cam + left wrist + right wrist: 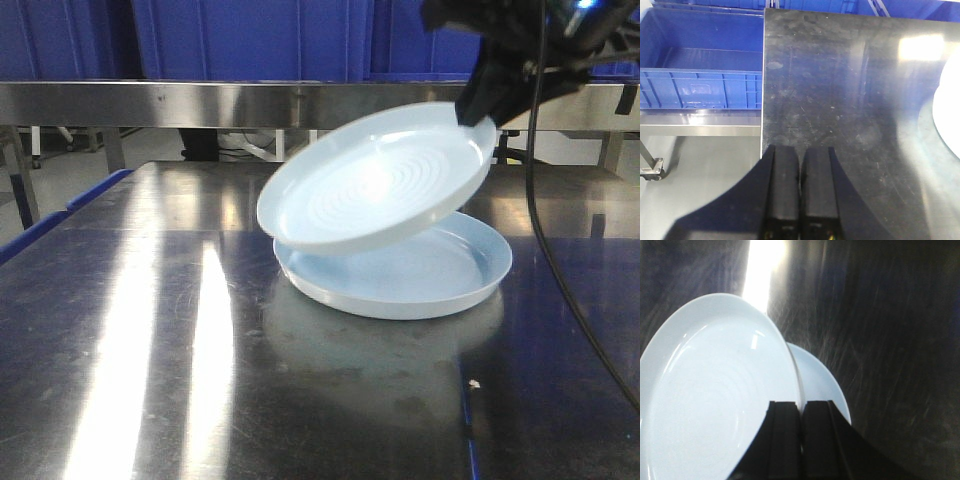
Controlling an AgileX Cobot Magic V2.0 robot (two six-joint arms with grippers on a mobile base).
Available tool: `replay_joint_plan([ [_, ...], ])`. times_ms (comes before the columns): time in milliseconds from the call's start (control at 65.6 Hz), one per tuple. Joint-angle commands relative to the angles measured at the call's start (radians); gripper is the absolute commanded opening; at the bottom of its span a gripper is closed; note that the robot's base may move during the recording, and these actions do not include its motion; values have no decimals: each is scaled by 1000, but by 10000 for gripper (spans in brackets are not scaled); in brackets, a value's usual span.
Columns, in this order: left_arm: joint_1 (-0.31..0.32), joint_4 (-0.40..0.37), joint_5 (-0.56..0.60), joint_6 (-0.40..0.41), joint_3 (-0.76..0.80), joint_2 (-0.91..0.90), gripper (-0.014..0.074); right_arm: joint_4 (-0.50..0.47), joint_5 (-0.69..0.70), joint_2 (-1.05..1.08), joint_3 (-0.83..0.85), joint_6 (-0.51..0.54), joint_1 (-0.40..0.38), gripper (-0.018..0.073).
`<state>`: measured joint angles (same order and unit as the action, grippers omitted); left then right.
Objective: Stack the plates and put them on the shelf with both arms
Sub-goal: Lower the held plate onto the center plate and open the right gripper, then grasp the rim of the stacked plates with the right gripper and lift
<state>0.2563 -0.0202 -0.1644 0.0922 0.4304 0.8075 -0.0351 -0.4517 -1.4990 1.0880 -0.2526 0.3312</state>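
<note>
Two white plates are on the steel table [150,330]. The lower plate [420,285] lies flat. The upper plate [375,180] is tilted, its left edge low over the lower plate's left rim and its right edge raised. My right gripper [478,118] is shut on that raised rim. In the right wrist view the held plate [715,400] fills the left, the lower plate [820,385] shows behind it, and the right gripper [801,407] pinches the rim. My left gripper [800,152] is shut on nothing, over the table's left edge; a plate's edge [947,117] shows far right.
A steel shelf rail [250,103] runs behind the table, with blue crates [250,40] above it. In the left wrist view a blue crate [700,75] sits on a lower steel rack left of the table [840,90]. A black cable [545,230] hangs from the right arm.
</note>
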Motion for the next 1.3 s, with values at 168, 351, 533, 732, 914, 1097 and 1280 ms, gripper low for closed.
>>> replay_joint_plan([
  [168,-2,-6,81,6,29,-8,87,1,41,3,36,5,-1,48],
  [351,-2,-6,81,6,29,-8,87,3,44,3,31,5,-2,48],
  [533,-2,-6,81,6,29,-8,87,25,28,-15,28,5,-2,52],
  [732,-2,-6,81,6,29,-8,87,49,-27,-75,28,5,-2,390],
  [914,-2,-6,81,6,29,-8,87,49,-75,-140,28,5,-2,564],
  [1097,-2,-6,81,6,29,-8,87,49,-75,-177,28,5,-2,468],
  [1280,-2,-6,81,6,29,-8,87,49,-65,-187,29,5,-2,243],
])
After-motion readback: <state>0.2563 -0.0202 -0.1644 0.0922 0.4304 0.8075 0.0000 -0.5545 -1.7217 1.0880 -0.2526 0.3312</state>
